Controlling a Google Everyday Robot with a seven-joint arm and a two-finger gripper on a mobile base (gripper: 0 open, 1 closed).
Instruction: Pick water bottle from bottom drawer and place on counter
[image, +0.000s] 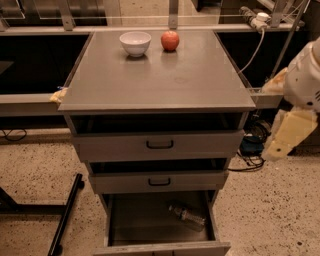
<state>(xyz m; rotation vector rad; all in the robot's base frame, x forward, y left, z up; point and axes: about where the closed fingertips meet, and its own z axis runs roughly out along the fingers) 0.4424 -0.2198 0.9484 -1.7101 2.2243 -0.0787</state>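
The water bottle (187, 217) lies on its side in the right part of the open bottom drawer (135, 220), with its cap pointing back left. The counter (165, 75) is the grey top of the drawer cabinet. My arm comes in at the right edge of the camera view. My gripper (287, 135) hangs beside the cabinet's right side, a little above the height of the counter. It is well above and to the right of the bottle and touches nothing.
A white bowl (135, 43) and a red apple (170, 40) stand at the back of the counter. Two upper drawers with black handles (160, 144) are slightly open. Cables (250, 155) lie to the right and a black stand leg (67, 210) to the left.
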